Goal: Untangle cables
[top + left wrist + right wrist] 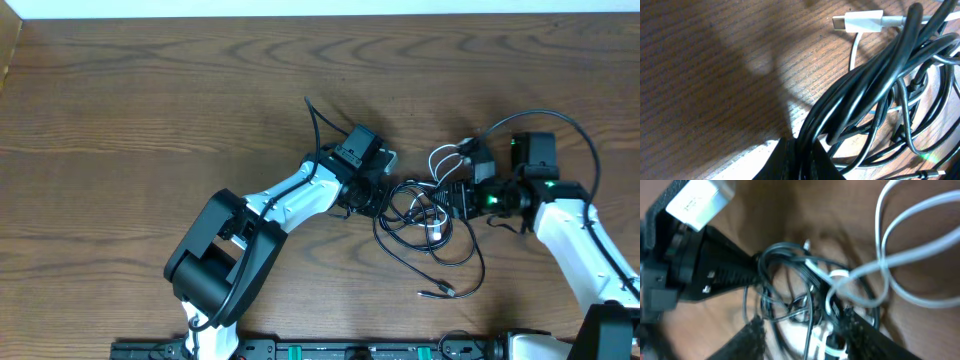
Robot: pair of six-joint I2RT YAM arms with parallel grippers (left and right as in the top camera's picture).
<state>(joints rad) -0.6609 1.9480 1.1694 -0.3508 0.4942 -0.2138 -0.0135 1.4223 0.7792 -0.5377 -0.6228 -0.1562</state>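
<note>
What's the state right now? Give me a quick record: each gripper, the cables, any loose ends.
left gripper: shut on black cables, at the bundle's left edge
right gripper: open, fingers either side of the bundle
white cable: threaded through the black loops
white plug: free on the table
black plug end: free, nearest the robot bases
tangle: not undone

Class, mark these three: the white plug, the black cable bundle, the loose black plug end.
white plug (860, 22): left wrist view, on its white housing.
black cable bundle (860, 95): left wrist view, midway along the grouped strands.
loose black plug end (440, 292): overhead view, on the plug body.
</note>
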